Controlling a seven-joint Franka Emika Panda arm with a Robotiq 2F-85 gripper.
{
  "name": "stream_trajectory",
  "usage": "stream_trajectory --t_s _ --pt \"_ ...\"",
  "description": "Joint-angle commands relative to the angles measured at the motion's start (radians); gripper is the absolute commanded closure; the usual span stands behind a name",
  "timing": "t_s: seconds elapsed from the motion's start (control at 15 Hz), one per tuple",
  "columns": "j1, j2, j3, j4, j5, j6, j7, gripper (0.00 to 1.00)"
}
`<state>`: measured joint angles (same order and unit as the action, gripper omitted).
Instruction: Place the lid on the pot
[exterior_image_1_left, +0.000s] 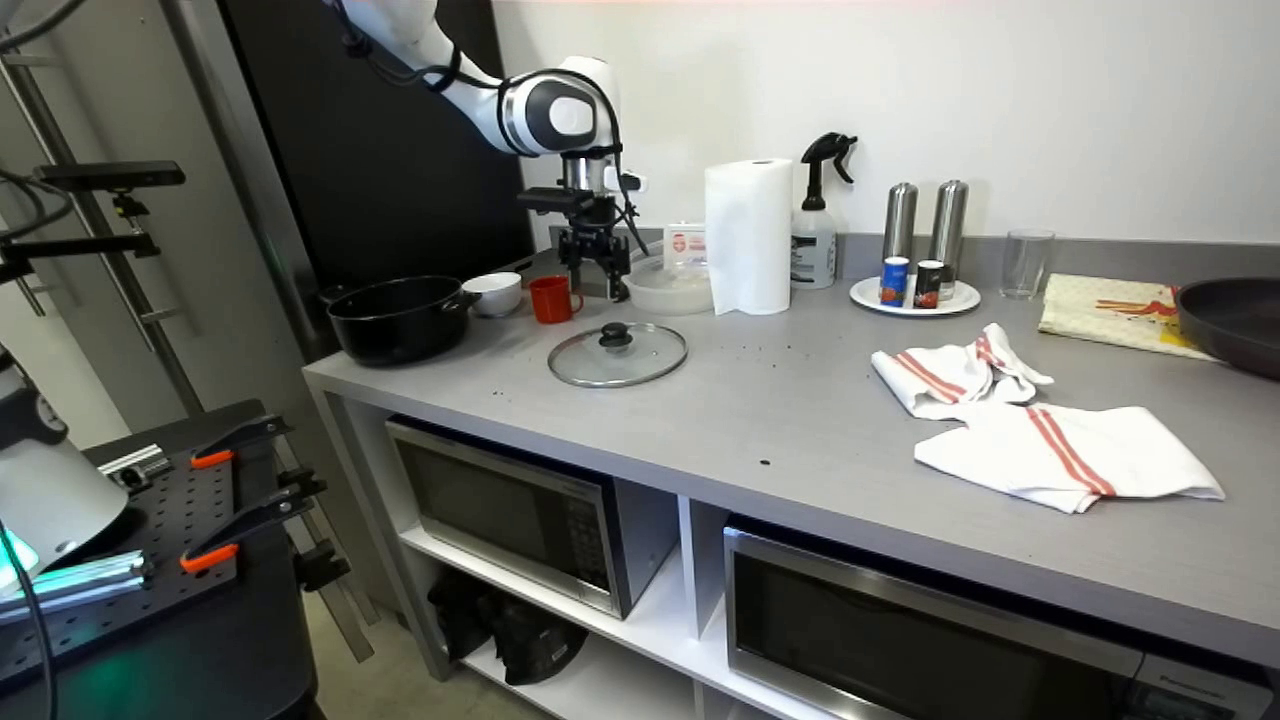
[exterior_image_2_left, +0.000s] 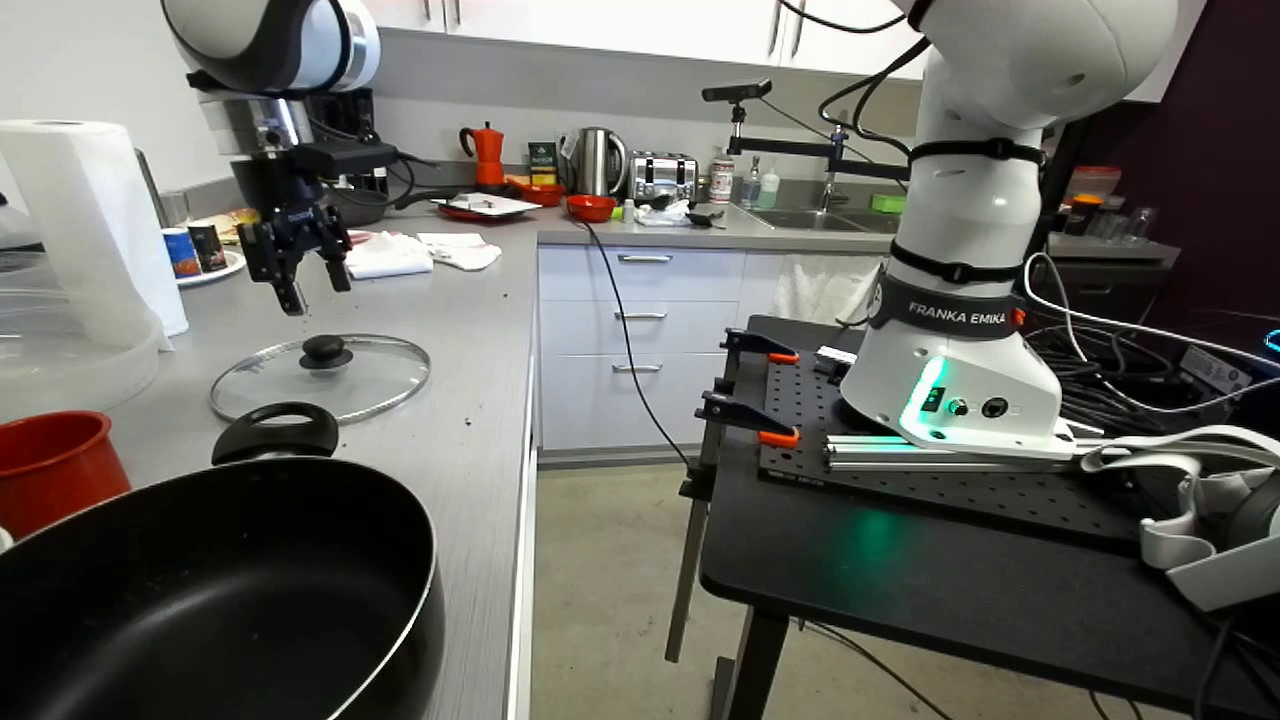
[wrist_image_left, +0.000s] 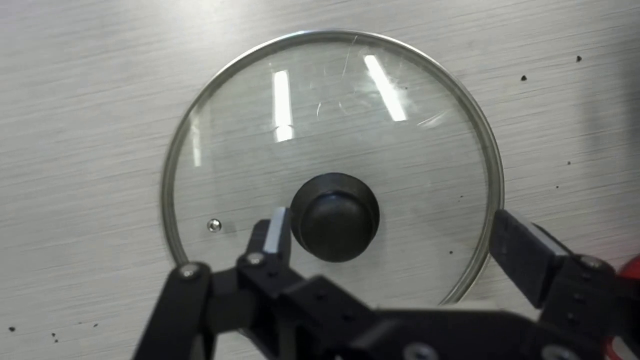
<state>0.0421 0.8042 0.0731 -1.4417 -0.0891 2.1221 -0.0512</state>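
Observation:
The glass lid (exterior_image_1_left: 580, 365) lies flat on the grey counter, its black knob (exterior_image_1_left: 615, 336) upward; the lid also shows in an exterior view (exterior_image_2_left: 375, 375) and the wrist view (wrist_image_left: 330, 145). The black pot (exterior_image_1_left: 400, 325) stands open and upright at the counter's end; it also shows in an exterior view (exterior_image_2_left: 240, 600). My gripper (exterior_image_1_left: 598, 288) is open and empty, pointing down above the counter, apart from the lid; it also shows in an exterior view (exterior_image_2_left: 316, 292). In the wrist view, the fingers (wrist_image_left: 392, 217) appear left of the knob (wrist_image_left: 335, 220) and over the lid's right rim.
A red mug (exterior_image_1_left: 553, 299) and white bowl (exterior_image_1_left: 495, 294) stand between pot and lid, toward the wall. A clear plastic tub (exterior_image_1_left: 670, 293) and paper towel roll (exterior_image_1_left: 750, 240) stand behind the lid. White towels (exterior_image_1_left: 1060, 450) lie farther along the counter (exterior_image_1_left: 720, 420).

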Motion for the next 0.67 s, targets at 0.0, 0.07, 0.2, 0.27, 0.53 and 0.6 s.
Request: stream_trajectory --t_s 0.0,0.07,0.2,0.27,0.53,0.6 --pt "-0.001 0.092 -0.007 0.127 0.015 -0.035 -0.046 0.00" --pt "-0.004 0.110 -0.010 0.150 0.015 -0.041 -0.052 0.00" --pt "-0.010 0.146 -0.012 0.192 0.016 -0.053 -0.062 0.00" --pt "-0.013 0.165 -0.013 0.215 0.017 -0.061 -0.067 0.00" --pt "-0.019 0.234 -0.013 0.301 0.017 -0.103 -0.085 0.00" --pt "-0.020 0.247 -0.012 0.320 0.018 -0.114 -0.089 0.00"
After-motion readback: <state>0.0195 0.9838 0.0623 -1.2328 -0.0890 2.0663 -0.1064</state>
